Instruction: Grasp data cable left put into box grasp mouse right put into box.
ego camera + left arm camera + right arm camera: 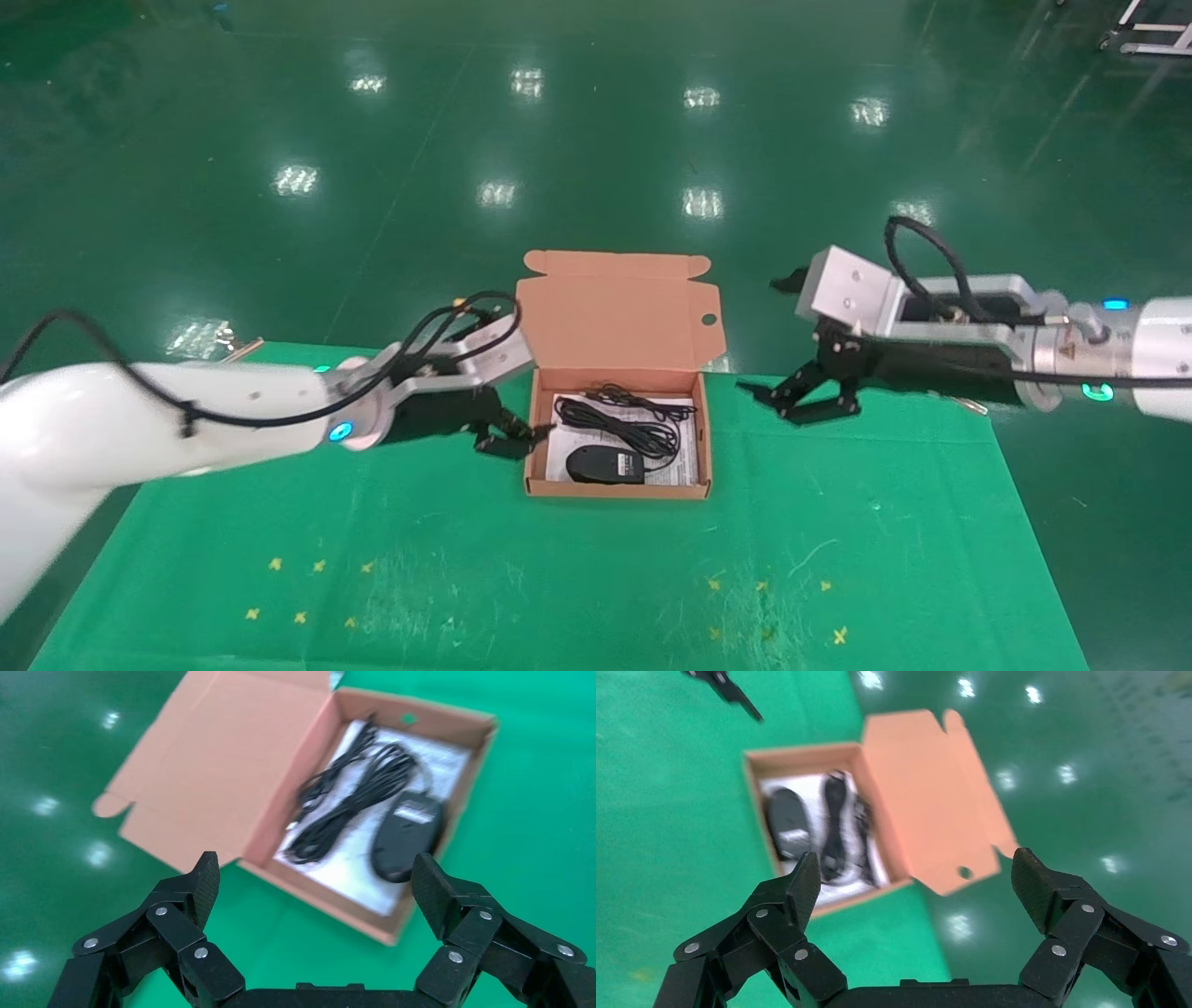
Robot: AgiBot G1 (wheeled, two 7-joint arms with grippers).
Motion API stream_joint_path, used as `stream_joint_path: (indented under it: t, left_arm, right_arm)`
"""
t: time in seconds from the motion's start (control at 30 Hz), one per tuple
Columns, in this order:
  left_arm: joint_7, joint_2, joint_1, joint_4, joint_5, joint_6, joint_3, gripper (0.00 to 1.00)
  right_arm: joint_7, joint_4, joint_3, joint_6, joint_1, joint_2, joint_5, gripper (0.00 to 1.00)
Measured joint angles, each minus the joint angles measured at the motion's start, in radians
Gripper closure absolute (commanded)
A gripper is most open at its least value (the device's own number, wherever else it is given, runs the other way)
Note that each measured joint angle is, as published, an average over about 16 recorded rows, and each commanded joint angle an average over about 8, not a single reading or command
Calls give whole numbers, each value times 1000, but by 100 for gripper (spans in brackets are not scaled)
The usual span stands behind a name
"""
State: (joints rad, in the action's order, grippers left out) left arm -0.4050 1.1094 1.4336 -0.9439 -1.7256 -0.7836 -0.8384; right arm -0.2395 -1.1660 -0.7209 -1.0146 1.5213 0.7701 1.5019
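Head view: black oval mouse (605, 464) beside coiled black data cable (622, 421) inside salmon-orange box (617, 490).

The head view looks forward and down from above the near edge of the green table (559, 578), taking in both arms and the open box (618, 410) at the middle. The left wrist view looks out between its own spread fingers (197, 888) from close on the box's (211, 776) left side. The right wrist view looks from farther off on the right, and all three views share the box (933, 797) and what lies in it.
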Motion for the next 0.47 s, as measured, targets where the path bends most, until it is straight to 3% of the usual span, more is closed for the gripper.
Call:
stream_joint_path:
  t: [0.23,0.47]
  left_arm:
    - [38,-86,-62,-59,172,-123,97,0]
    - [56,-129,-93,-88,258,-185,145,0]
  right_arm:
    - [9,-20,74,-81,-75,-27,-130,0]
    - [13,-30,112,-122,-113,-40,-195,0]
